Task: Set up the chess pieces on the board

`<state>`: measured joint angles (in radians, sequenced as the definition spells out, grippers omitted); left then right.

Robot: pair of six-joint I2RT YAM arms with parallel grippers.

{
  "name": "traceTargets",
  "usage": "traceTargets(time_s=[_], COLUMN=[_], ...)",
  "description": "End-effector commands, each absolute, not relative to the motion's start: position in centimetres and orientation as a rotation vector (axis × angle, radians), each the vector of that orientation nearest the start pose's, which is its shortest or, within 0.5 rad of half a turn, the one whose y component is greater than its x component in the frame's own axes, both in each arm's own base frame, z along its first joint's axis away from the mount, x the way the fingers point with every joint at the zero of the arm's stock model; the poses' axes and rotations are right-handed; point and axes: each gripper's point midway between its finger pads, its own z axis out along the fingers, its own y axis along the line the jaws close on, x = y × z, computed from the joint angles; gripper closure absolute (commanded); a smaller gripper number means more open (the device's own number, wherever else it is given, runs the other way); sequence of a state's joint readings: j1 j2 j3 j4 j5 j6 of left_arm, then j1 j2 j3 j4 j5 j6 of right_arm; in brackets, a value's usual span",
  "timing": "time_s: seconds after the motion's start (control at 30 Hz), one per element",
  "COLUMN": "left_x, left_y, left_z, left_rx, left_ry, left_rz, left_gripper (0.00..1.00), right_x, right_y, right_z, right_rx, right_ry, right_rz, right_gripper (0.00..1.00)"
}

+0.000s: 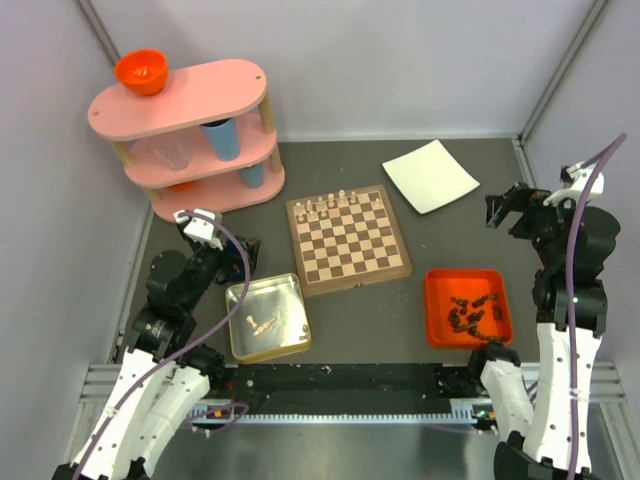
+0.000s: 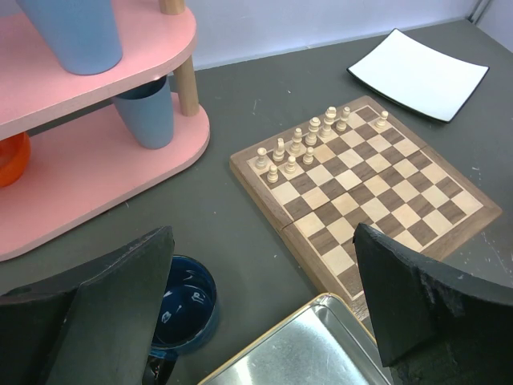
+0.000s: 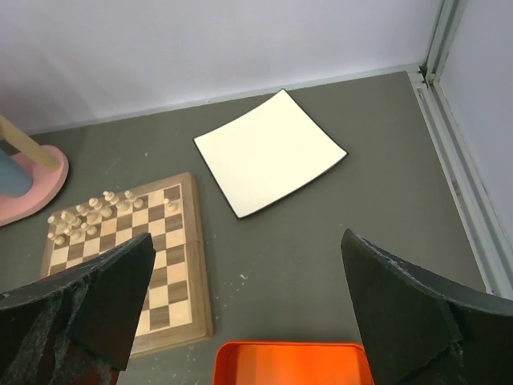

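Observation:
The chessboard (image 1: 355,250) lies mid-table, with several cream pieces (image 1: 330,206) on its far rows. Several dark brown pieces (image 1: 472,312) lie in the orange tray (image 1: 432,310) to the board's right. A few cream pieces (image 1: 262,322) lie in the silver tin (image 1: 255,300). My left gripper (image 1: 243,252) is open and empty, above the tin's far edge. In the left wrist view it (image 2: 264,321) faces the board (image 2: 385,208) and the cream pieces (image 2: 309,140). My right gripper (image 1: 505,210) is open and empty, raised beyond the tray. In the right wrist view it (image 3: 248,321) looks down past the tray (image 3: 288,365).
A pink three-tier shelf (image 1: 190,120) stands at the back left with an orange bowl (image 1: 141,70) and blue cups (image 1: 222,138). A white square plate (image 1: 430,176) lies at the back right. A dark blue cup (image 2: 184,309) stands beside the tin (image 2: 321,353).

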<state>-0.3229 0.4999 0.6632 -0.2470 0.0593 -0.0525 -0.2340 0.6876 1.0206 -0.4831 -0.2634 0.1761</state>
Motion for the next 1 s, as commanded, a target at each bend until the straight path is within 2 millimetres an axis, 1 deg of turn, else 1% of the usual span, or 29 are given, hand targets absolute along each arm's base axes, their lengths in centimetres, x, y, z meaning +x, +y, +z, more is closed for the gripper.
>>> traceTargets(time_s=[0.0, 0.07, 0.13, 0.17, 0.23, 0.27, 0.33, 0.53, 0.57, 0.6, 0.67, 0.7, 0.73, 0.77, 0.8, 0.83, 0.87, 0.97], left_x=[24.9, 25.0, 25.0, 25.0, 25.0, 25.0, 25.0, 25.2, 25.3, 25.3, 25.3, 25.3, 25.4, 25.3, 25.4, 25.4, 25.4, 25.6], left_y=[-9.6, -9.5, -9.5, -9.5, -9.5, -9.6, -9.7, -9.7, -9.7, -9.6, -9.6, -9.6, -9.6, -9.7, -9.8, -9.8, -9.9, -10.2], left_z=[28.6, 28.7, 28.7, 28.7, 28.6, 28.7, 28.6, 28.3, 28.2, 28.2, 28.1, 28.0, 27.9, 27.9, 27.9, 27.9, 27.8, 27.4], left_rx=[0.267, 0.261, 0.259, 0.256, 0.246, 0.244, 0.245, 0.254, 0.253, 0.254, 0.255, 0.257, 0.256, 0.259, 0.261, 0.265, 0.268, 0.277], left_ry=[1.602, 1.601, 1.601, 1.603, 1.607, 1.606, 1.609, 1.623, 1.626, 1.626, 1.63, 1.631, 1.633, 1.633, 1.635, 1.635, 1.639, 1.656], left_rz=[-0.33, -0.324, -0.326, -0.328, -0.334, -0.338, -0.345, -0.336, -0.332, -0.331, -0.328, -0.328, -0.327, -0.329, -0.331, -0.335, -0.337, -0.343], left_gripper=[0.01, 0.01, 0.01, 0.01, 0.01, 0.01, 0.01, 0.01, 0.01, 0.01, 0.01, 0.01, 0.01, 0.01, 0.01, 0.01, 0.01, 0.01], right_x=[26.8, 26.8, 26.8, 26.4, 25.8, 24.9, 24.3, 23.2, 23.2, 23.3, 23.1, 23.4, 22.8, 22.9, 22.9, 22.9, 22.3, 21.6], right_y=[-0.4, 0.5, 1.6, 3.4, 5.1, 6.7, 7.8, 9.3, 9.3, 9.0, 8.3, 7.9, 7.3, 6.8, 6.3, 5.3, 4.9, 3.4], right_z=[34.5, 34.3, 34.1, 34.0, 33.1, 33.0, 32.0, 28.7, 28.1, 27.5, 25.8, 25.2, 23.8, 23.2, 22.4, 21.5, 20.6, 18.5], right_rx=[0.098, 0.034, -0.071, -0.178, -0.364, -0.474, -0.585, -0.74, -0.749, -0.79, -0.8, -0.852, -0.852, -0.901, -0.911, -0.914, -0.941, -1.009], right_ry=[1.703, 1.712, 1.717, 1.71, 1.704, 1.682, 1.674, 1.674, 1.686, 1.682, 1.752, 1.756, 1.831, 1.843, 1.886, 1.941, 1.983, 2.056], right_rz=[0.195, 0.235, 0.264, 0.345, 0.382, 0.462, 0.515, 0.634, 0.638, 0.603, 0.564, 0.515, 0.5, 0.455, 0.44, 0.389, 0.374, 0.285], right_gripper=[0.01, 0.01, 0.01, 0.01, 0.01, 0.01, 0.01, 0.01, 0.01, 0.01, 0.01, 0.01, 0.01, 0.01, 0.01, 0.01, 0.02, 0.04])
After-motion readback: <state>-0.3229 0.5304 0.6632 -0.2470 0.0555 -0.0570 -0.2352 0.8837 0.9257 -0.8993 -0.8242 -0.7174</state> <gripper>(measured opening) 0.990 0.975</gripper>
